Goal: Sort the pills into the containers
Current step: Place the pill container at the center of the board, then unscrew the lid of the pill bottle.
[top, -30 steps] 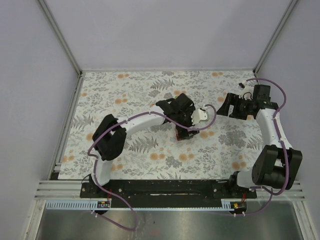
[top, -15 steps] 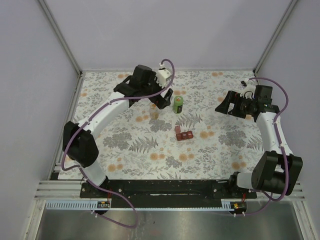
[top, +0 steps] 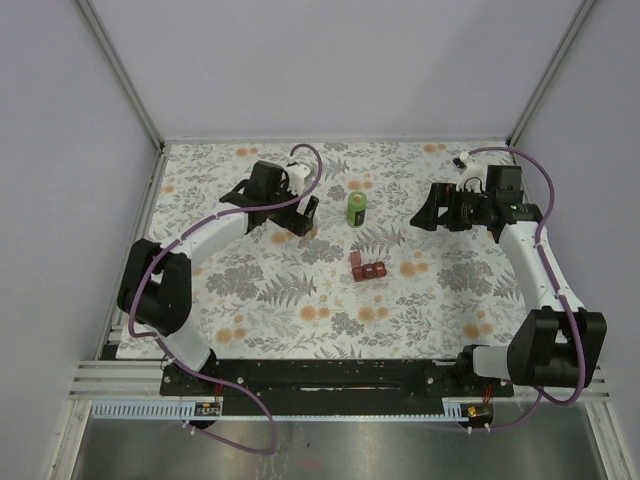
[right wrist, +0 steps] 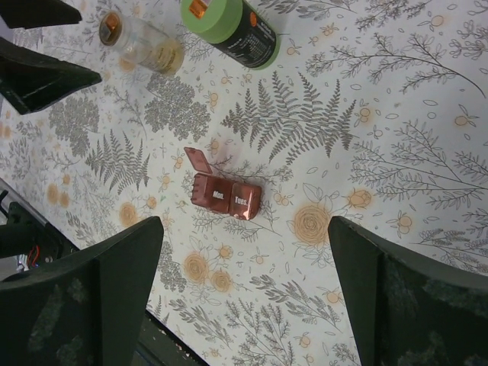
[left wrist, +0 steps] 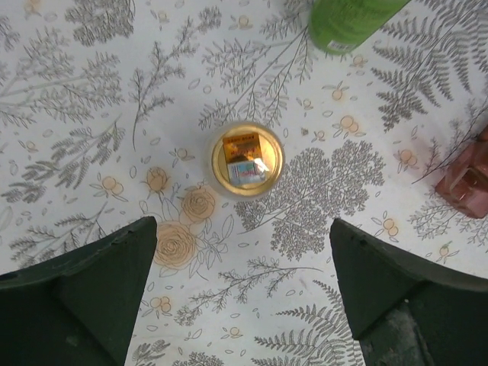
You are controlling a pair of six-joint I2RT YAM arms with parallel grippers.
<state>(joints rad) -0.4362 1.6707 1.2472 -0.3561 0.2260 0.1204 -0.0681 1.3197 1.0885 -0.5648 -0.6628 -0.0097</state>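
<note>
Moved left since earlier, left gripper is held jaws-apart over round clear orange-capped bottle; right gripper likewise spread; glossy green cylinder, boxy dark-red pill box seen mid floral cloth.

The cloth is off-white, printed with grey ferns and leaves and pale orange flowers. The green bottle at the far middle is bright green with a black band (its cap carries a small orange patch). The pill box is dark red with white lettering. The small bottle is clear, golden-orange on top. The left arm and right arm are white with black joints and purple cables.
</note>
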